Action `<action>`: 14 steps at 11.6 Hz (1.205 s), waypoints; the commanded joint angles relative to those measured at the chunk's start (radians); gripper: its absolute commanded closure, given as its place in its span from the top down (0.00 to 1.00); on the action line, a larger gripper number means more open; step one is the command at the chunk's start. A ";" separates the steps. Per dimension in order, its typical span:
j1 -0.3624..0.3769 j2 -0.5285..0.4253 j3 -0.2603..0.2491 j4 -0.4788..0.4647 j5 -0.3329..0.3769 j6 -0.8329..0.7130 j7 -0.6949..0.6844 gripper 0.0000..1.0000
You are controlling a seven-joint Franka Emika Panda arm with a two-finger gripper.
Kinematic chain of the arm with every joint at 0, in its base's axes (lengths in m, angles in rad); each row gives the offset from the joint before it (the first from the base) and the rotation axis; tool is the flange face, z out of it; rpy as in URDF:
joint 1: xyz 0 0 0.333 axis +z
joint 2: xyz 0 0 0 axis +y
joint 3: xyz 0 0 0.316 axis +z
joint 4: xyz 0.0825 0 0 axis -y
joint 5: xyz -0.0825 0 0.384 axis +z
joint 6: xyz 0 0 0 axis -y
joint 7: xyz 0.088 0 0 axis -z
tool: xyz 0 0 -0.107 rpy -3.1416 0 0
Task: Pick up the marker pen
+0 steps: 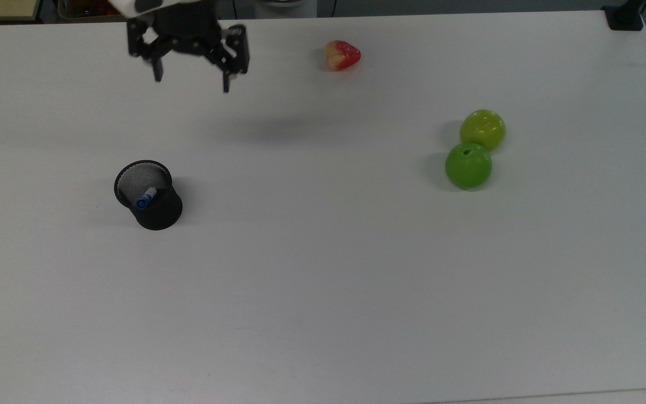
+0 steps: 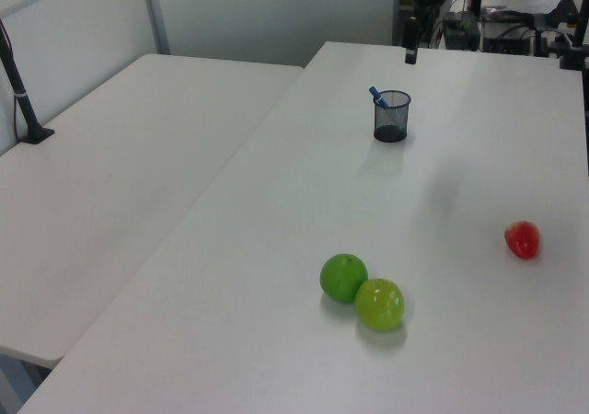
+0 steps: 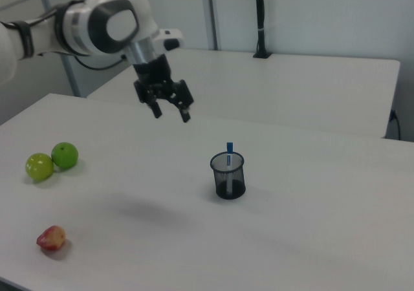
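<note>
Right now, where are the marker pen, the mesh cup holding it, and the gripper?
marker pen [image 1: 144, 199]: top view, blue end poking up.
mesh cup [image 1: 160, 216]: top view, outer black wall.
gripper [image 1: 191, 79]: top view, midway between the open fingertips.

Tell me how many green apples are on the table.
2. The darker apple and the yellower apple sit touching each other at the top view's right, far from the cup. None seem hidden.
</note>
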 commanded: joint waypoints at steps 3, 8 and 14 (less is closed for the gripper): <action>-0.089 0.128 0.001 0.024 -0.052 0.210 -0.065 1.00; -0.136 0.222 0.001 0.022 -0.042 0.406 -0.094 1.00; -0.136 0.292 0.004 0.019 -0.031 0.548 -0.082 0.90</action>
